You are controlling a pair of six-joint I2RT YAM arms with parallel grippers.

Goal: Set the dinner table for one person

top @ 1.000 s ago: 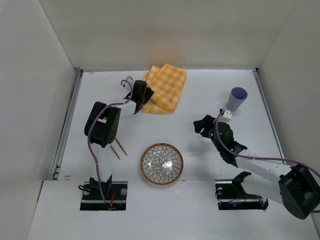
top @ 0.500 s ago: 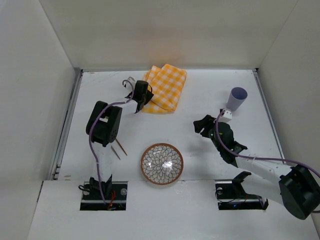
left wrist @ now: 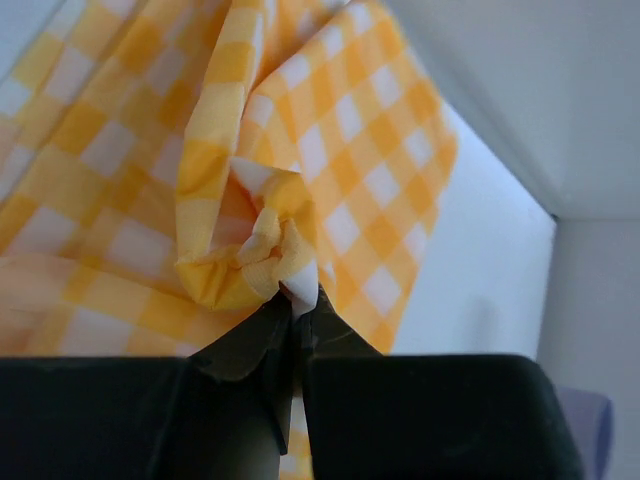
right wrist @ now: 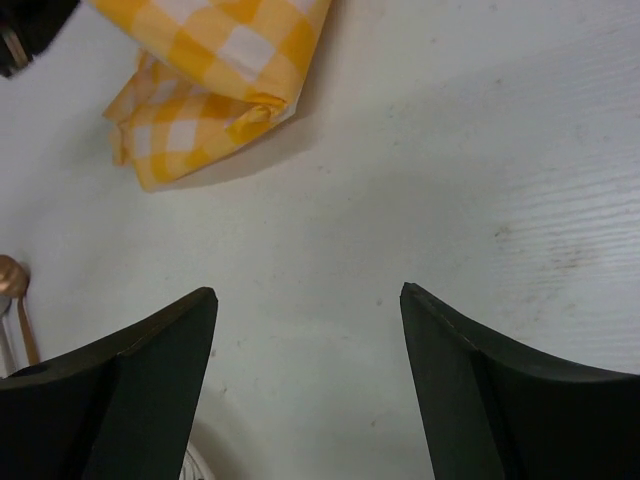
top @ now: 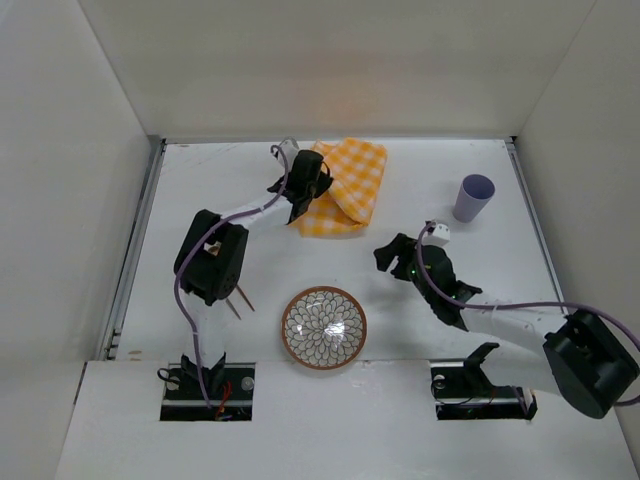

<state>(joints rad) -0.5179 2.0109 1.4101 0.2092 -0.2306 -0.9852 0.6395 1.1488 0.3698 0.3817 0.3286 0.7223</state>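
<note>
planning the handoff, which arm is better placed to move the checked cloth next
Left. The left gripper is shut on a bunched fold of the checked cloth; the right gripper hangs open over bare dinner table, apart from it.

- Checked cloth: yellow and white, folded, one edge bunched up; lies far centre.
- Bowl: brown rim, white petal pattern inside; upright, near centre.
- Cup: lilac, upright; far right, well apart from the cloth.
- Two slim brown utensils: left of the bowl, partly hidden.

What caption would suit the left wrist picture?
Left gripper pinching a bunched fold of the yellow checked cloth, dinner table beyond.
</note>
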